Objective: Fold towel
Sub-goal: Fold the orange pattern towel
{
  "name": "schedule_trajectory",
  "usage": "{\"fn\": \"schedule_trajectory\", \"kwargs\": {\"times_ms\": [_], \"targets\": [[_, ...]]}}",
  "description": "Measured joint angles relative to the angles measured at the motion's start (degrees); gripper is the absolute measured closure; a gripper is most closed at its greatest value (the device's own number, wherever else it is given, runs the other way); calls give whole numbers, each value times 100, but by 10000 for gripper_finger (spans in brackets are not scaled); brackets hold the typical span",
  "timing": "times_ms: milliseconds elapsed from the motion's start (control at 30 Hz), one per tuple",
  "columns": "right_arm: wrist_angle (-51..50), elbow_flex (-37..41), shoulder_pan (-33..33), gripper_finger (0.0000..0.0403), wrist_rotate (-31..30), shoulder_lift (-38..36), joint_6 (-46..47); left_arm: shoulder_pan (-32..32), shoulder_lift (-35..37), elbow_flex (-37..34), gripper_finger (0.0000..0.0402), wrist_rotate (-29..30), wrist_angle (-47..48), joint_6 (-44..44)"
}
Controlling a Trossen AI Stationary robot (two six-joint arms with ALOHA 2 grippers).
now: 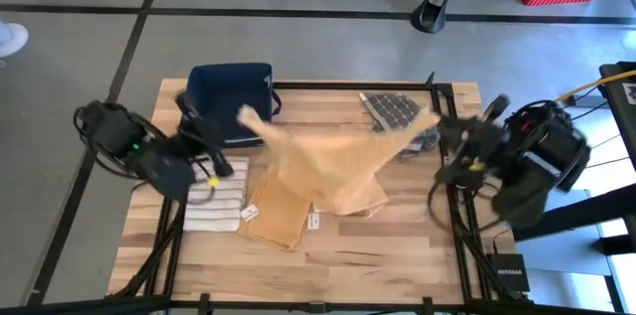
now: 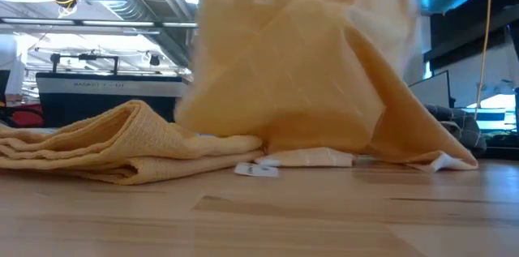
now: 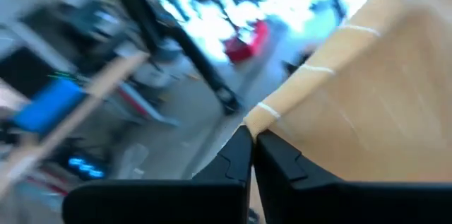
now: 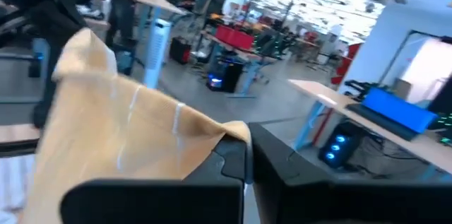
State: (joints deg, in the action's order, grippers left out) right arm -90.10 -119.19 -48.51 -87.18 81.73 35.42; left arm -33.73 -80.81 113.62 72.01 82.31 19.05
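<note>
Risk first: the yellow towel (image 1: 333, 161) hangs by two pinched corners only, so if either corner slips from its jaws the span collapses and the fold goes crooked; uneven travel of the arms would skew the edges, I judge. Its lower hem drags on the worktop (image 1: 397, 245) and overlaps the folded yellow towel (image 1: 275, 214) on the near side, so pulling could shift that one too. A striped white cloth (image 1: 214, 204) lies near-left, just beside it. Left gripper (image 3: 251, 138) is closed, pinching the towel's left corner, held up off the worktop. Right gripper (image 4: 247, 150) likewise closed on the right corner. The towel is stretched between them above mid-worktop, sagging towards the near side. Farther back: a dark blue basket (image 1: 231, 91) far-left, a dark checked cloth (image 1: 393, 109) far-right.
</note>
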Motion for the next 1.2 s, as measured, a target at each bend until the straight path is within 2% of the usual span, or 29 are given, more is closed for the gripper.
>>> {"fn": "schedule_trajectory", "kwargs": {"times_ms": [100, 300, 433, 500, 633, 733, 900, 1067, 1200], "targets": [[3, -521, 233, 391, -13, 0, -604, 253, 261, 2, 396, 437, -489, -777], [2, -1206, 983, 391, 18, 11, -1606, 814, 484, -2, 396, 443, -1823, -2476], [155, -1589, 1448, 391, -35, -2, -2436, 1087, 484, -3, 396, 236, -3381, -4294], [724, -1524, 1652, 391, -246, -133, -3115, 1201, 475, -4, 396, -10, -4406, -5166], [2012, -1571, 1834, 391, -133, -278, -4400, 1293, 430, -4, 396, -344, -6505, -6930], [3097, -1574, 1831, 391, 82, -362, -5460, 1329, 412, -9, 396, -576, -7739, -7879], [5072, -1570, 1829, 391, 428, -409, -7337, 1540, 424, -11, 396, -934, -8824, -8710], [6714, -1570, 1829, 391, 708, -459, -9071, 1982, 428, -11, 396, -1742, -8875, -8723], [7386, -1570, 1830, 391, 1145, -529, -9779, 2434, 355, -10, 396, -2336, -8891, -8669]]}}
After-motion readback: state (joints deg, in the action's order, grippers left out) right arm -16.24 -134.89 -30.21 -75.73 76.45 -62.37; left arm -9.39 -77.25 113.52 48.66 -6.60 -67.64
